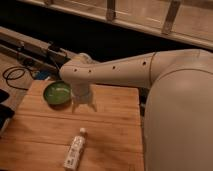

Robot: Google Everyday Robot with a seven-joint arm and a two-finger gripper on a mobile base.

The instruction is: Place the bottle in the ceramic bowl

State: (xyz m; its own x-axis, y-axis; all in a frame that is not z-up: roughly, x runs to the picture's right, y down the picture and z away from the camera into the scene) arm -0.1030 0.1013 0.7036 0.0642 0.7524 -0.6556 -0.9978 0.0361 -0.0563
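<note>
The bottle (pixel 75 148) is slim and white with a white cap and a dark-marked label. It lies flat on the wooden table (pixel 115 125) near the front edge, cap pointing away. The ceramic bowl (pixel 57 93) is round, green and shiny inside, and stands at the table's back left with nothing in it. My gripper (pixel 84 106) hangs from the white arm just right of the bowl, pointing down at the table, well behind the bottle and apart from it.
My large white arm (pixel 165 85) crosses from the right and covers the table's right side. Black cables (pixel 15 77) lie on the floor at the left. A dark rail and railing run along the back.
</note>
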